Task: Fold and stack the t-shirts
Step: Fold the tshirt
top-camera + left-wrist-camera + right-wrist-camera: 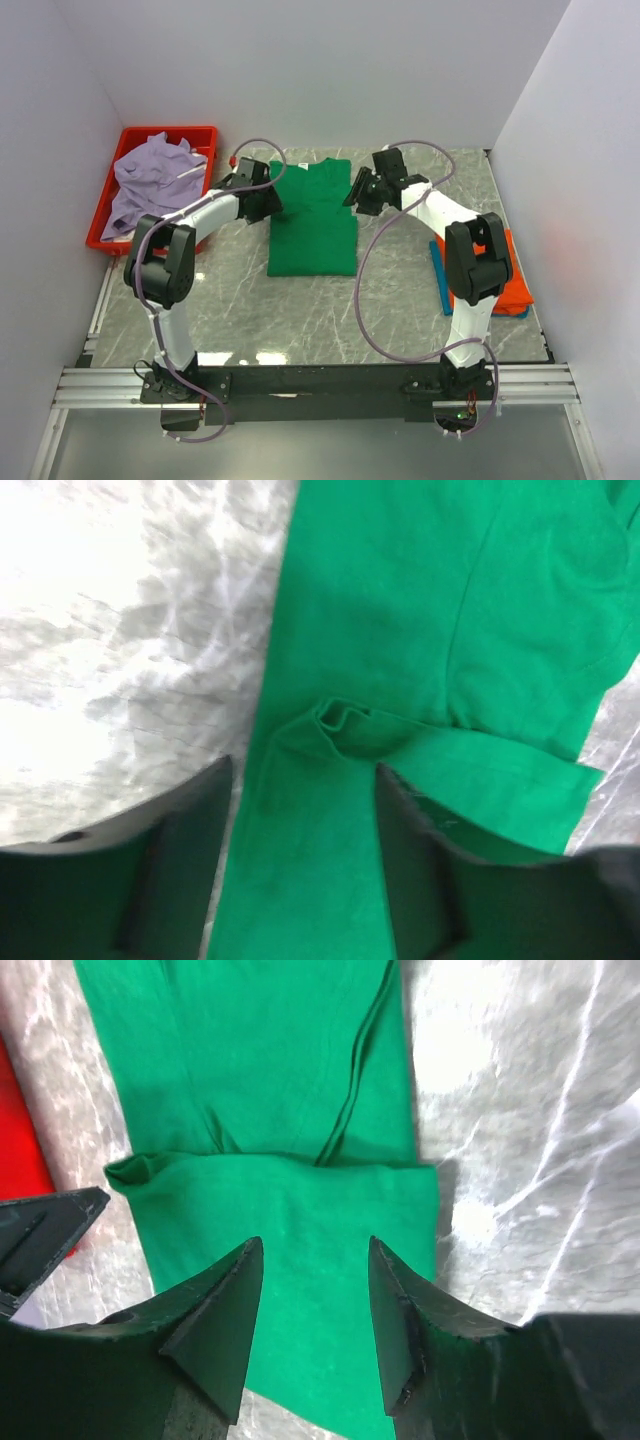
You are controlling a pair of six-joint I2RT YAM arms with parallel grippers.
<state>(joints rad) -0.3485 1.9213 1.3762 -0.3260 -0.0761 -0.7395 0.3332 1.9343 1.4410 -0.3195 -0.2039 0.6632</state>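
A bright green t-shirt lies flat on the marble table, sides folded in, collar at the far end. My left gripper hovers at the shirt's upper left edge. In the left wrist view this gripper is open, with the green cloth and a small crease below it. My right gripper is at the upper right edge. In the right wrist view it is open over the folded-up lower part of the green shirt. A lavender t-shirt lies crumpled in the red tray.
The red tray stands at the far left, and its edge shows in the right wrist view. Folded orange and blue t-shirts are stacked at the right, behind the right arm. White walls enclose the table.
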